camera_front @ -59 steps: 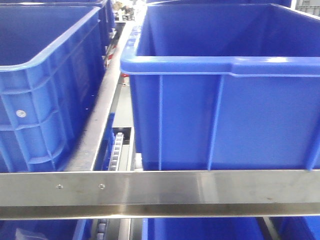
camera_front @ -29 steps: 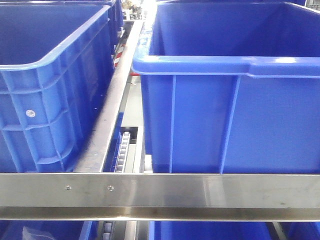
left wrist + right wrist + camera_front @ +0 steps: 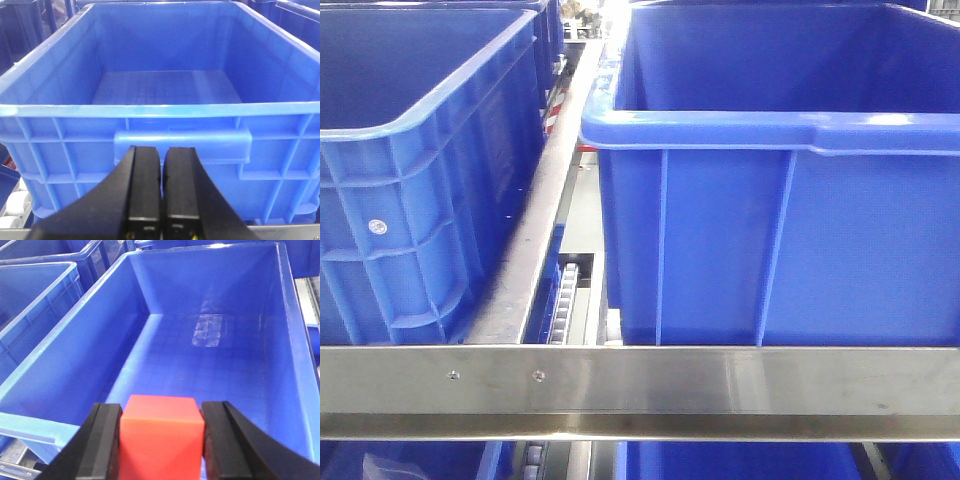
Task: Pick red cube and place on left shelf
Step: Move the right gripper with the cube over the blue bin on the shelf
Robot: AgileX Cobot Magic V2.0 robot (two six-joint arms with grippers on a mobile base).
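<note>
The red cube (image 3: 162,440) is clamped between the two black fingers of my right gripper (image 3: 161,410), which is shut on it. It hangs over the near end of a large blue crate (image 3: 215,355) whose floor is bare. My left gripper (image 3: 161,150) is shut with nothing in it, and it points at the front wall of another blue crate (image 3: 165,90). In the front view the left shelf shows as a brushed steel front rail (image 3: 720,385) with two blue crates (image 3: 410,200) (image 3: 770,230) behind it. Neither gripper appears in that view.
A steel divider bar (image 3: 535,250) and a white roller track (image 3: 565,300) run between the two crates. More blue crates (image 3: 35,295) stand to the left in the right wrist view. Below the rail, a lower level holds blue bins (image 3: 720,460).
In the front view the crates and rail have shifted a little right and down over the last second. The last half second shows almost no movement.
</note>
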